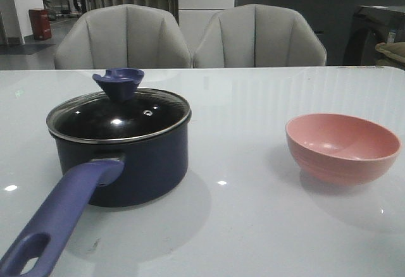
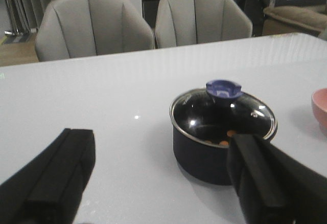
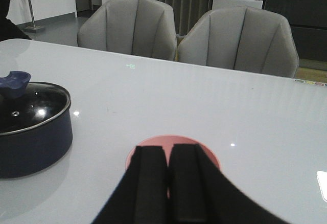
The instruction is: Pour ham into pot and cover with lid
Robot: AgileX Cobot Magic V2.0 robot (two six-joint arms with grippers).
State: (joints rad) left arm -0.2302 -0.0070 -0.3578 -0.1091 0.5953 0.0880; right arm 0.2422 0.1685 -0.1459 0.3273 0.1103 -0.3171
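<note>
Nearest you, the pot's handle [image 1: 54, 223] runs toward the table's front edge; that is the likeliest trouble from here, because an arm swinging low on the left could catch it and turn or drag the pot [image 1: 123, 157], and a jolt could unseat the lid [image 1: 119, 117]; keep any retreat high and clear of that handle. The left gripper [image 2: 163, 178] has its jaws spread wide with nothing between them; it is held back short of the pot, pointing nearly level toward it, one finger overlapping the pot's side in its own wrist view, so lift before you sweep sideways. The right gripper [image 3: 167, 175] has its fingers pressed together and holds nothing; it is held back short of the bowl [image 1: 342, 147], which sits well apart to the right and looks empty from the front; reaching forward and down from there would knock the bowl, which looks light enough to skate on the glossy table [image 1: 253, 220].

The lid looks seated flat in the pot's rim all round, its knob [image 1: 118, 82] upright and flared; the glass is clear, with glare spots and a small vent hole. The ham [image 2: 226, 138] is inside the pot; through the glass in the left wrist view you can make out a few small orange pieces on the dark floor; the front view shows only reflections there. By my reading both steps look done; behind the table stand two grey chairs [image 1: 190, 36].
</note>
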